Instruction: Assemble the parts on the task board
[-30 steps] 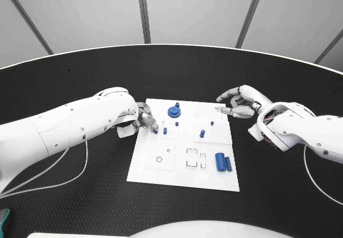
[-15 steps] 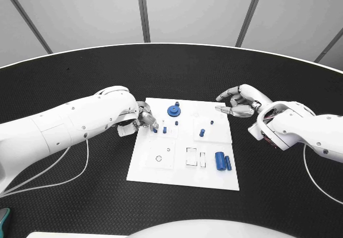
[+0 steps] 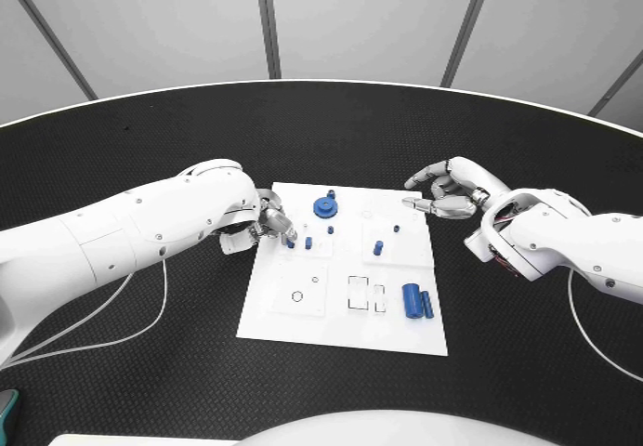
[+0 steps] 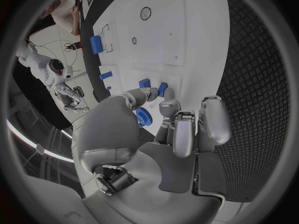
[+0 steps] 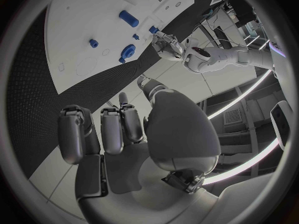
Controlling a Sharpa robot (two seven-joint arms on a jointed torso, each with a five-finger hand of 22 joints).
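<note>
The white task board [image 3: 335,311] lies mid-table. My left hand [image 3: 269,223] hovers at its left edge, fingers apart, tips at two upright blue pegs [image 3: 290,243] [image 3: 308,244]. In the left wrist view the same hand [image 4: 171,144] has one of those pegs [image 4: 162,89] [image 4: 144,83] between the tips of thumb and finger. A blue gear [image 3: 326,206] stands near the board's far edge. Two blue cylinders [image 3: 417,302] lie near the right edge. My right hand [image 3: 449,195] hangs loosely curled and empty off the far right corner.
More small blue pegs [image 3: 378,248] [image 3: 331,229] [image 3: 397,228] stand in the board's middle. Rectangular slots [image 3: 360,294] and a round hole [image 3: 296,298] mark its near half. Black table [image 3: 161,372] surrounds the board. White cables [image 3: 134,307] hang under the left arm.
My left hand has stayed at the two pegs. The right hand and the parts have stayed where they were.
</note>
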